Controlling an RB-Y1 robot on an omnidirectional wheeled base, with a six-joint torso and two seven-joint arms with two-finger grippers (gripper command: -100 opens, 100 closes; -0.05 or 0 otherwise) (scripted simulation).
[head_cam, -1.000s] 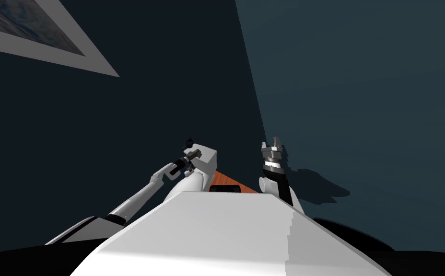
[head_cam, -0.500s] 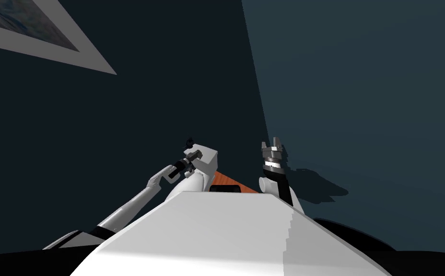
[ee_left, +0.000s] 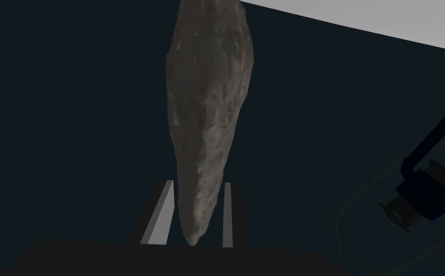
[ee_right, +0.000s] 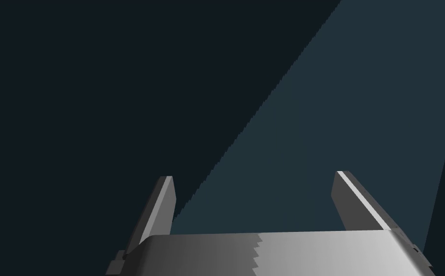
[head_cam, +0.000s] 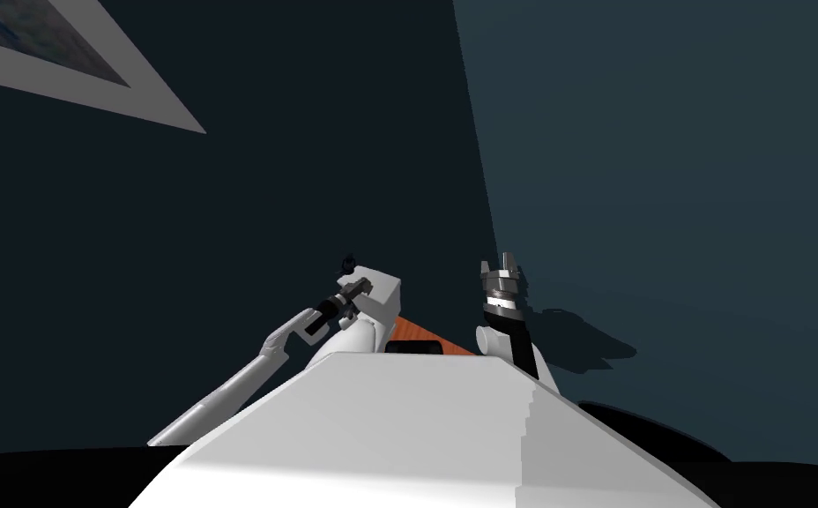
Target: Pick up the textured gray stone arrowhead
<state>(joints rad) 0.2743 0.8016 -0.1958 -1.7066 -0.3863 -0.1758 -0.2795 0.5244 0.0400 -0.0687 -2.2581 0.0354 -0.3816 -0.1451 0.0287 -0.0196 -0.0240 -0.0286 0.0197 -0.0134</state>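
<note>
Inside left claw (ee_left: 197, 183), rough grey arrowhead (ee_left: 209, 105), right claw (ee_right: 254, 175) spread

Rough arrowhead (ee_left: 207, 120), smooth fingers (ee_left: 159, 213)
Stone matt, chipped, grey-brown, centre frame; left gripper (ee_left: 196, 184) blades plain light grey, unmarked.

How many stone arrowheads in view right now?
1. The rough grey-brown arrowhead is pinched between the left gripper fingers, its narrow end toward the gripper's body. Others may be hidden below my chest.
</note>
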